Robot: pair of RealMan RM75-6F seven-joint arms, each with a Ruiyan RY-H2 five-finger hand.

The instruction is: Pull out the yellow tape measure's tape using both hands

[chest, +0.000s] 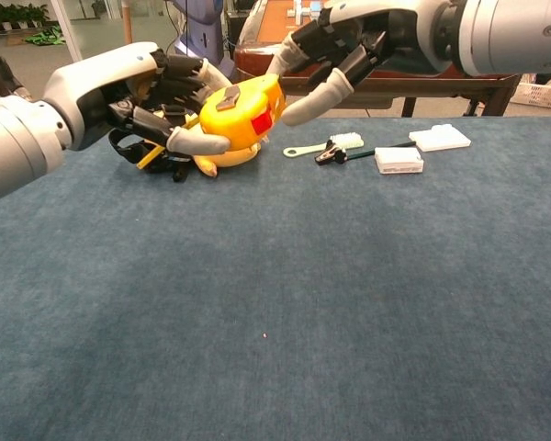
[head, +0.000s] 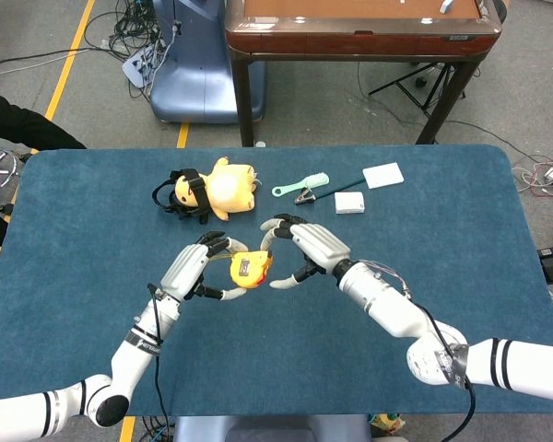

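- The tape measure [head: 250, 270] is yellow with a red patch on its side, held above the table [head: 92, 203] near its middle, in front of the plush toy.
- The left robot hand [head: 195, 267] is clamped on the tape measure, fingers wrapped over its back and thumb under it, as the chest view shows [chest: 170, 96].
- The right robot hand [head: 304, 249] is at the other side of the tape measure, fingers spread apart; in the chest view [chest: 335, 50] its fingertips reach the case's front edge. Whether they touch the case or grip the tape's tip cannot be told.
- No tape can be seen drawn out of the case.
- A yellow plush toy [head: 229, 187] with a black strap [head: 180, 195] lies behind the robot hands.
- To its right lie a green brush [head: 301, 185], a small dark clip [head: 304, 195], and two white boxes [head: 349, 203] [head: 383, 175], all apart from the robot hands.
- No container stands on the table.
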